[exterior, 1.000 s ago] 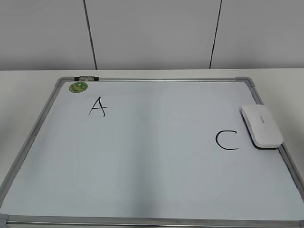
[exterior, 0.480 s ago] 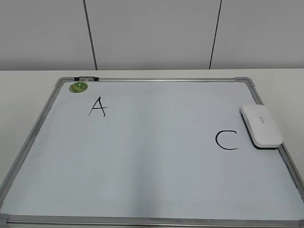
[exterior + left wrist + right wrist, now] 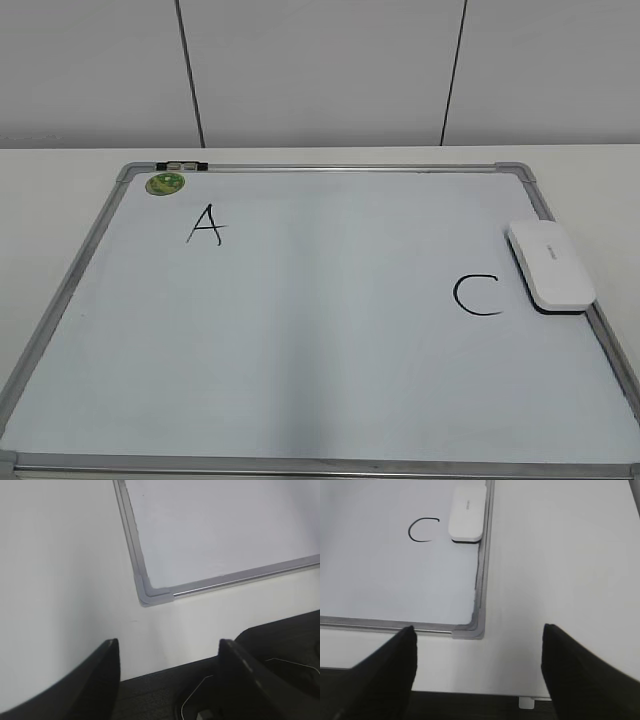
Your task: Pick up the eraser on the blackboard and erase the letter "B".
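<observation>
Eraser (image 3: 550, 264) first: it lies flat on the whiteboard (image 3: 320, 380) against the board's right frame rail, a little nearer the far right corner than the near one, white top up and a dark strip of felt showing along its near edge. In the right wrist view the eraser (image 3: 466, 517) sits with its long side along the rail, touching or almost touching it; which one cannot be told.

Just left of the eraser is a black letter C (image 3: 476, 296), close beside it but apart. A black letter A (image 3: 205, 224) stands well apart, toward the far left corner of the board. No stroke of the letter "B" shows anywhere on the white surface in these views; the middle of the board between A and C reads as bare white.

A small round green magnet (image 3: 165, 183) sits in the far left corner of the board, just beside a small dark clip (image 3: 180, 164) on the top rail. The board rests on a white table (image 3: 60, 190) and fills most of it.

The left gripper (image 3: 167, 660) hangs over the table's near left part, beyond the board's near left corner cap (image 3: 150, 595), its fingers spread apart with nothing between them. The right gripper (image 3: 477, 652) hangs above the near right corner cap (image 3: 472, 630), fingers likewise wide apart and holding nothing.
</observation>
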